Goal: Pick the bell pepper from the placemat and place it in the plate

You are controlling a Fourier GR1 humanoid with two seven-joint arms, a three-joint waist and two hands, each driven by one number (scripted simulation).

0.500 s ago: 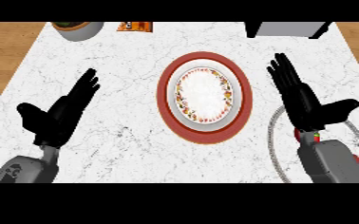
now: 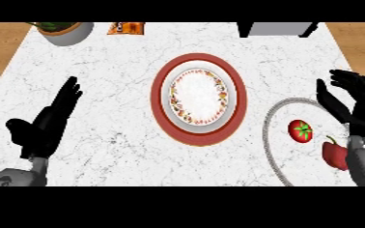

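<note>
Right hand [image 2: 341, 101] shifted — red bell pepper [image 2: 333, 153] uncovered.

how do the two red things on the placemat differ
The tomato is round, bright red with a green star-shaped top, and fully in view. The bell pepper is darker red, longer, with a curved stem, and partly hidden by the right forearm. Both lie on the placemat, untouched.
</note>
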